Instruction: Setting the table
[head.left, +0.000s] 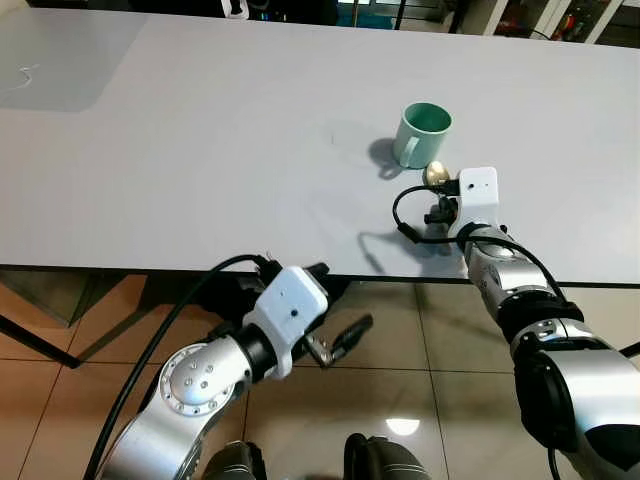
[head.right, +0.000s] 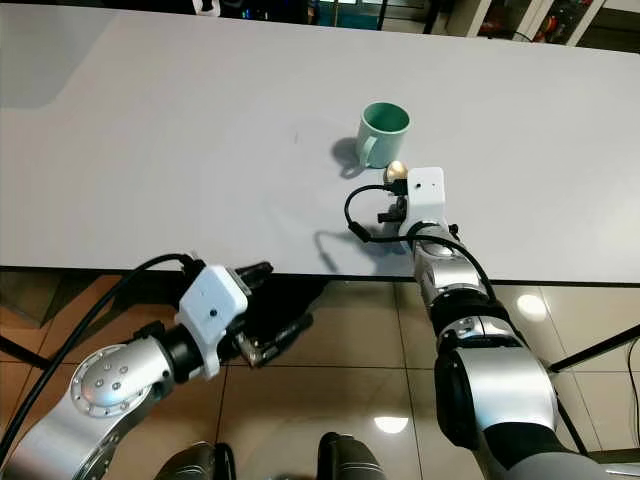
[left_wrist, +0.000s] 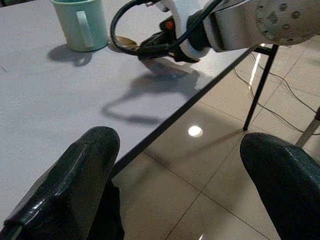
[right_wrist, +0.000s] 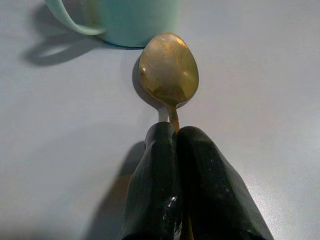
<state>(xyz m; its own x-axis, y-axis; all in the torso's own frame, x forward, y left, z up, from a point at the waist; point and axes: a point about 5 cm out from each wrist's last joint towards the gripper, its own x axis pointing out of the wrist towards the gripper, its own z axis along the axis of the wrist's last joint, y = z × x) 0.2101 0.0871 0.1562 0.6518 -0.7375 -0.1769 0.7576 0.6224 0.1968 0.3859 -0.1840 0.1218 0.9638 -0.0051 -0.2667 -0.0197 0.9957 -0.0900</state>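
Right gripper out over the near part of the grey table, fingers pressed tight together on the handle of a gold spoon, handle pinched between the two black pads and hidden beyond that point. Spoon bowl facing up, just beside the base of a mint-green mug and casting a close shadow on the tabletop; touching the mug or not, cannot tell, and resting on the surface or held just above it, cannot tell either. Mug upright on the table, handle turned toward the robot and a little to its left, well in from the near edge. Black cable looping out from the right wrist's white housing, its shadow falling on the table near the edge. Left gripper low and in front of the table's near edge, over the brown tiled floor, fingers spread wide apart with nothing between them. Seen along the left gripper: the table edge, the mug, the spoon bowl and the right wrist beyond. A black table leg at the far side and a bright lamp reflection on the tiles.
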